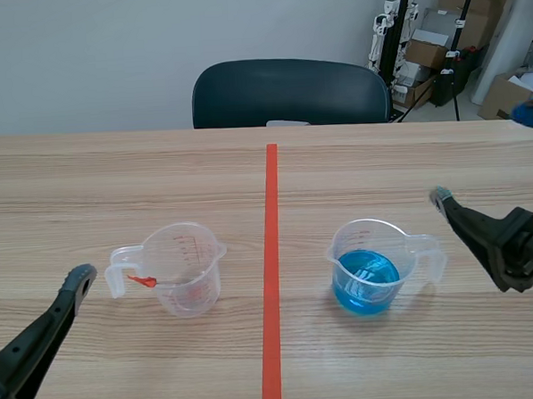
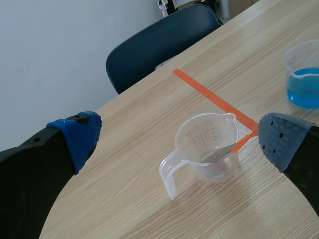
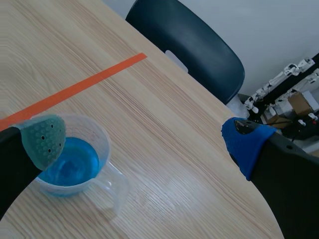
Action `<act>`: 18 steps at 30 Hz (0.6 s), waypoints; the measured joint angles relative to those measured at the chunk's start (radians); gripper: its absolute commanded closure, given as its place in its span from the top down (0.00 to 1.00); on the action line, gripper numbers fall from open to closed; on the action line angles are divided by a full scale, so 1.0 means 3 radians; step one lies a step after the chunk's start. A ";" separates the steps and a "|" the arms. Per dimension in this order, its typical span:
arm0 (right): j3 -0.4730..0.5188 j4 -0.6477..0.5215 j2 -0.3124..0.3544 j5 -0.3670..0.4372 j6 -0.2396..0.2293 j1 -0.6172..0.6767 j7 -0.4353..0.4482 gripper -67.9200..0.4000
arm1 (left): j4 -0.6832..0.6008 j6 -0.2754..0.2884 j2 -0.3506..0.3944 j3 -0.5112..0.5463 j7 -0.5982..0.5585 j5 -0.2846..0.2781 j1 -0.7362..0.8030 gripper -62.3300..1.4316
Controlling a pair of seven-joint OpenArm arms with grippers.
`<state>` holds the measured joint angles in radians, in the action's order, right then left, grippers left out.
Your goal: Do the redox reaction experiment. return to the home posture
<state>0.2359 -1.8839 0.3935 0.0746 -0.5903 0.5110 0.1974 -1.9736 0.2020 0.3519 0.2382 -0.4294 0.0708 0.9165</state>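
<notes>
Scene view: mounted between the arms, above the near edge of the table [image 1: 86, 173], facing forward and down toward the dark chair [image 1: 288, 91] at the far side. Middle range; takes in the clear cup [image 1: 186, 275], the blue-filled cup [image 1: 369, 279] and the tape line [image 1: 271, 208].

Left wrist view: set behind the left jaws, looking forward and down, close to the clear cup; blue-filled cup farther ahead.

Right wrist view: set behind the right jaws, close over the blue-filled cup.

Shared by all three: blue-filled cup, tape line, chair, table.
</notes>
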 measured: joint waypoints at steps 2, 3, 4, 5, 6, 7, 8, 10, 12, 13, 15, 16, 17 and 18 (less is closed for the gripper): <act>-0.0130 0.0000 0.0066 0.0000 0.0088 0.0041 0.0008 1.00 | 0.0000 0.0000 0.0000 0.0000 -0.0001 0.0000 0.0000 1.00; -0.0196 0.0000 0.0118 0.0000 0.0189 0.0080 0.0023 1.00 | 0.0000 0.0000 0.0000 0.0000 -0.0003 0.0000 0.0000 1.00; -0.0263 0.0000 0.0172 0.0000 0.0296 0.0126 0.0028 1.00 | 0.0000 0.0000 0.0000 0.0000 0.0000 0.0000 0.0000 1.00; -0.0333 0.0000 0.0229 0.0000 0.0401 0.0170 0.0058 1.00 | 0.0000 0.0000 0.0000 0.0000 -0.0001 0.0000 0.0000 1.00; -0.0403 0.0000 0.0292 0.0000 0.0491 0.0214 0.0109 1.00 | 0.0000 0.0000 0.0000 0.0000 -0.0001 0.0000 0.0000 1.00; -0.0470 -0.0001 0.0360 0.0001 0.0576 0.0245 0.0141 1.00 | 0.0000 0.0000 0.0000 0.0000 -0.0003 0.0000 0.0000 1.00; -0.0532 -0.0005 0.0431 0.0001 0.0680 0.0280 0.0163 1.00 | 0.0000 0.0000 0.0000 0.0000 -0.0001 0.0000 0.0000 1.00; -0.0576 -0.0009 0.0544 0.0006 0.0797 0.0342 0.0249 1.00 | 0.0000 0.0000 0.0000 0.0000 -0.0003 0.0000 0.0000 1.00; -0.0572 -0.0010 0.0599 0.0058 0.0795 0.0360 0.0257 1.00 | 0.0000 0.0000 0.0000 0.0000 -0.0003 0.0000 0.0000 1.00; -0.0572 -0.0011 0.0605 0.0078 0.0793 0.0360 0.0259 1.00 | 0.0000 0.0000 0.0000 0.0000 -0.0001 0.0001 0.0000 1.00; -0.0571 -0.0015 0.0603 0.0076 0.0788 0.0361 0.0261 1.00 | 0.0000 0.0005 0.0000 0.0000 -0.0001 0.0000 0.0000 1.00; -0.0567 -0.0017 0.0601 0.0075 0.0821 0.0380 0.0261 1.00 | 0.0000 0.0013 0.0000 0.0000 -0.0001 0.0000 0.0000 1.00; -0.0566 -0.0022 0.0601 0.0074 0.0886 0.0402 0.0263 1.00 | 0.0000 0.0017 0.0000 0.0000 -0.0001 0.0000 0.0000 1.00; -0.0559 -0.0023 0.0600 0.0074 0.0961 0.0427 0.0278 1.00 | 0.0000 0.0024 0.0000 0.0000 -0.0001 0.0000 0.0000 1.00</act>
<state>0.0681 -1.8908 0.5735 0.0967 -0.3019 0.6392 0.2810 -1.9736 0.2092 0.3519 0.2382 -0.4297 0.0708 0.9165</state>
